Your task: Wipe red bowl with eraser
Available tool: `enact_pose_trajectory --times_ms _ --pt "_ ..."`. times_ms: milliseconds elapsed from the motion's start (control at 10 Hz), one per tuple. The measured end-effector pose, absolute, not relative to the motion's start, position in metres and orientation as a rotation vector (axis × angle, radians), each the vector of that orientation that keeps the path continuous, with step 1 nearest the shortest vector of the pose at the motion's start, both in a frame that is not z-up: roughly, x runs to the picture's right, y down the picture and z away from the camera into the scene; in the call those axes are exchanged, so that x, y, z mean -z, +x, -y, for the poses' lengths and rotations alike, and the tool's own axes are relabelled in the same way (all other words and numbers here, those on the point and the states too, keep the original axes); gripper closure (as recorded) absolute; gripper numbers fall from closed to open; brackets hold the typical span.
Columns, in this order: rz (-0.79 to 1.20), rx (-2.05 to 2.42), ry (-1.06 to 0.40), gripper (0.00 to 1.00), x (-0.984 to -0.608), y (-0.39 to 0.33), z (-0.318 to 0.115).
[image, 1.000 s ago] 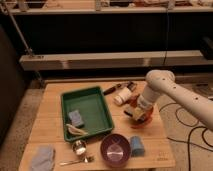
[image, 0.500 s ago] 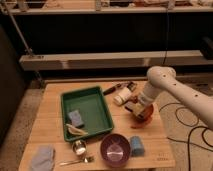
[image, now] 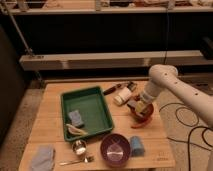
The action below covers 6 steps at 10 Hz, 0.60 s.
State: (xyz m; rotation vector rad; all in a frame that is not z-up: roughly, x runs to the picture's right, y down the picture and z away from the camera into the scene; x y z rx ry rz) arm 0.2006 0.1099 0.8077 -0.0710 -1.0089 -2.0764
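Observation:
The red bowl (image: pixel 141 116) is small and red-orange and sits on the right side of the wooden table (image: pixel 50 102). My gripper (image: pixel 142 108) reaches down from the white arm (image: pixel 161 80) and sits right over and in the bowl, hiding most of its inside. A small tan block, likely the eraser (image: pixel 145 107), shows at the gripper's tip. A thin red chilli-like item (image: pixel 141 125) lies just in front of the bowl.
A green tray (image: pixel 102 117) holds a blue sponge (image: pixel 76 117) and a pale item (image: pixel 75 130). A purple bowl (image: pixel 115 149), a blue cup (image: pixel 136 146), a metal cup (image: pixel 79 146), a spoon (image: pixel 77 161) and a grey cloth (image: pixel 42 157) lie at the front. A white bottle (image: pixel 122 96) lies behind the bowl.
The gripper has shifted a little back and forth over the red bowl. The other things have not moved.

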Motion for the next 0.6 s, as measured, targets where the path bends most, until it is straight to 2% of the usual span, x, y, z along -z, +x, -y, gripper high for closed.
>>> enact_pose_trajectory --times_ms 600 --pt "0.991 2.025 -0.123 0.8 -0.817 0.229 -0.114"
